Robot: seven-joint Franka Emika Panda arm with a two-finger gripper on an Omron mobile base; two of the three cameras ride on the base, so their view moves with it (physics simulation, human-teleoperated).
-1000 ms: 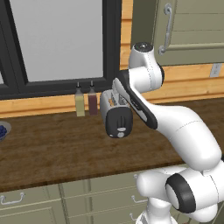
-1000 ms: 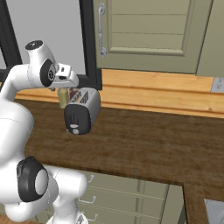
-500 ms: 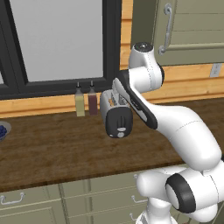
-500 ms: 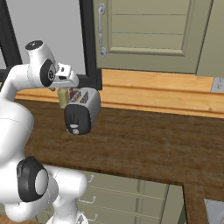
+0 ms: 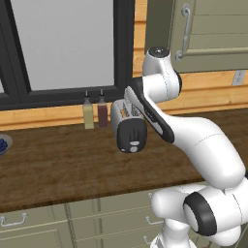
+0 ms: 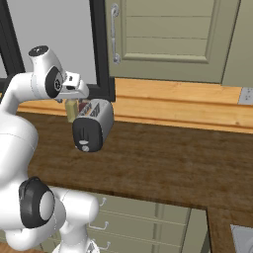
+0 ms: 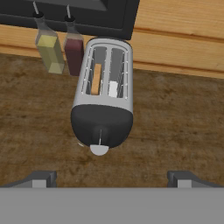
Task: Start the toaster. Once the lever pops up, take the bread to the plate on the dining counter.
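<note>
The silver-grey toaster (image 7: pixel 103 98) stands on the dark wood worktop by the window, its black end face (image 7: pixel 101 127) turned toward my hand. On that face I see the round pale dial (image 7: pixel 99 150), and above it a thin slot where the lever (image 7: pixel 100 134) is hard to make out. The bread (image 7: pixel 96 78) sits edge-up in the left slot, sunk low. My gripper (image 7: pixel 112 178) hovers above and in front of the toaster, open, with nothing between its fingertips (image 7: pixel 42 178). In the base views the toaster (image 5: pixel 129 127) (image 6: pixel 92 124) sits just under my hand.
Two slim bottles, one yellow (image 7: pixel 49 49) and one dark red (image 7: pixel 73 50), stand close to the toaster's left against the window sill. A blue-filled bowl (image 5: pixel 3 144) sits at the far left of the worktop (image 5: pixel 58 164). Upper cabinets (image 6: pixel 163 39) hang above.
</note>
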